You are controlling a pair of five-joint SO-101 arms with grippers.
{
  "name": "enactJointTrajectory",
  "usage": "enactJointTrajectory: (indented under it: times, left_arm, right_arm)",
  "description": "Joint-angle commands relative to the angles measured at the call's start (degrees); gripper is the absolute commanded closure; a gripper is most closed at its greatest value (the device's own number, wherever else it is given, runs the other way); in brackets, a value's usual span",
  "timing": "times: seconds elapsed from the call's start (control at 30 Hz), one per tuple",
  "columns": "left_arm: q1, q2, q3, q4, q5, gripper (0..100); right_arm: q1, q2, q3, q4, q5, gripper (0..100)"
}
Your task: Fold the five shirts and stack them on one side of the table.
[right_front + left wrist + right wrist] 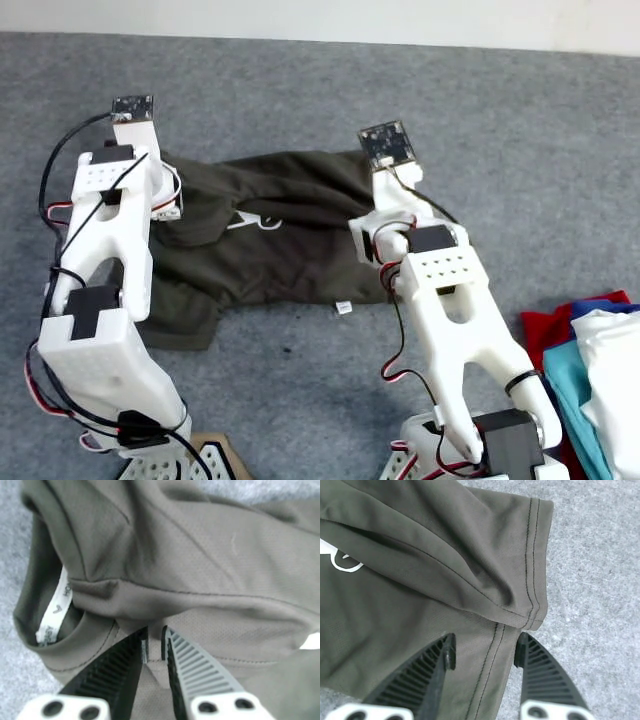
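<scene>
Soft, even light from above covers the grey table (300,80) in the high view, leaving only a faint shadow close beside the brightly lit left arm (110,230) at the left of the frame. The dark shirt (290,220) takes little light, and in both wrist views its folds show as deep shadow bands, darkest inside the collar (92,632).

The shirt (290,250) is dark olive with a white print. The bench (520,100) is grey. The pile (600,365) shows red, teal, white.
</scene>
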Motion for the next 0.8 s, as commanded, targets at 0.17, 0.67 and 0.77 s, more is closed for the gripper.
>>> enactJointTrajectory:
  times: [0.17,0.67,0.77]
  left_arm:
    - [1.2,0.0,-2.3,1.1,-0.4,99]
    - [0.8,-0.5,-1.9,7.6,-0.5,82]
    - [-0.5,0.0,-1.0,7.6,-0.5,82]
  right_arm:
    - [0.5,-0.1,-0.3,-0.9,-0.7,80.0]
    - [0.5,-0.1,-0.3,-0.7,-0.5,80.0]
    - [0.5,-0.1,-0.3,-0.7,-0.5,80.0]
